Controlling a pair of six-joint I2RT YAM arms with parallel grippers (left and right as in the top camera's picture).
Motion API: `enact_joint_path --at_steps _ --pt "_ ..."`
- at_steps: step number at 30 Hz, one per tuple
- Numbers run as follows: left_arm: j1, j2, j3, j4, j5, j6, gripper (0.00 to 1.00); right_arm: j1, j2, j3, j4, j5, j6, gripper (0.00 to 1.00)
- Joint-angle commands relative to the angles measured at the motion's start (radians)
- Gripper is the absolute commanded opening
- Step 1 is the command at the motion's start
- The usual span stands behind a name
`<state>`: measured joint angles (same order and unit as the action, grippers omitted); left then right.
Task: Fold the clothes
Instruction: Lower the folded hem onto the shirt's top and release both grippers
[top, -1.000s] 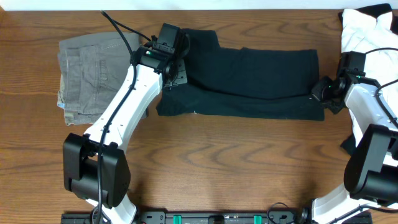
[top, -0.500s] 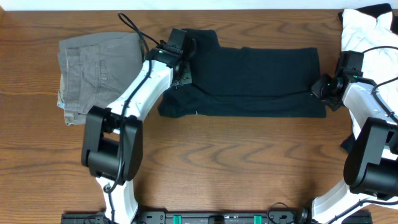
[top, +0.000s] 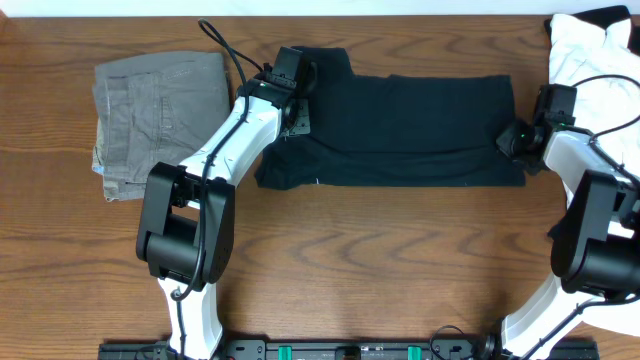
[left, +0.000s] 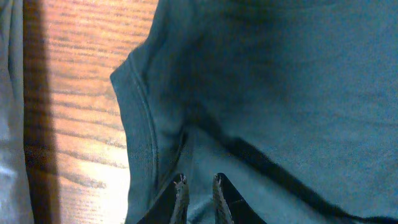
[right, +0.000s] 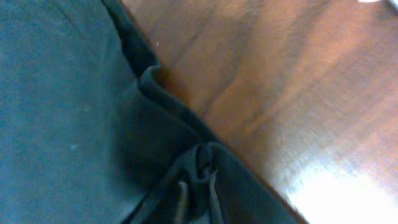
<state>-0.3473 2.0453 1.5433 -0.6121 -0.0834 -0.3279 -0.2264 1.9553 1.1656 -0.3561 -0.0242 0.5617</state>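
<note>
From overhead there are two arms and three bits of clothing on the wooden table (top: 350, 270): one black T-shirt (top: 410, 130), one folded pair of grey-green trousers (top: 150, 120) over on the left, and one white garment (top: 590, 50) bunched in the far right corner. The T-shirt lies flat across the middle of the far half of the table, stretched out sideways as a long band, with one sleeve sticking out at its far left end. The left gripper (top: 303, 78) is at that sleeve end, and the right gripper (top: 512, 140) is down at the opposite edge of the shirt, near the front right corner. The right one is touching the cloth; whether the left one is too, I can't say. From up here I can't make out the fingers at all. In the left wrist view, the left gripper (left: 199, 186) shows two thin fingertips only a sliver apart, at the black fabric just inside the stitched sleeve hem (left: 140, 106). There's bare wood to the left of it. Honestly I can't tell if it's pinching the cloth, resting on it or not touching it. In the right wrist view, the right gripper (right: 197, 185) also has its tips barely parted, with a little ridge of the shirt's edge bunched up right at them and the table showing beyond. Whether that's a real grip or a loose touch, no idea from this angle.
</note>
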Motion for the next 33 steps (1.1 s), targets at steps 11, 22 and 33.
enact_joint_path --at_steps 11,22,33 --pt "0.056 -0.164 0.019 -0.026 -0.015 0.068 0.48 0.021 -0.089 0.04 -0.014 -0.018 -0.22 0.59" --pt "0.153 -0.198 0.018 -0.21 -0.015 -0.026 0.49 0.063 -0.29 0.128 -0.283 -0.156 -0.517 0.57" --pt "0.196 -0.198 0.017 -0.213 -0.014 -0.037 0.5 0.064 -0.246 0.08 -0.536 -0.055 -0.435 0.01"
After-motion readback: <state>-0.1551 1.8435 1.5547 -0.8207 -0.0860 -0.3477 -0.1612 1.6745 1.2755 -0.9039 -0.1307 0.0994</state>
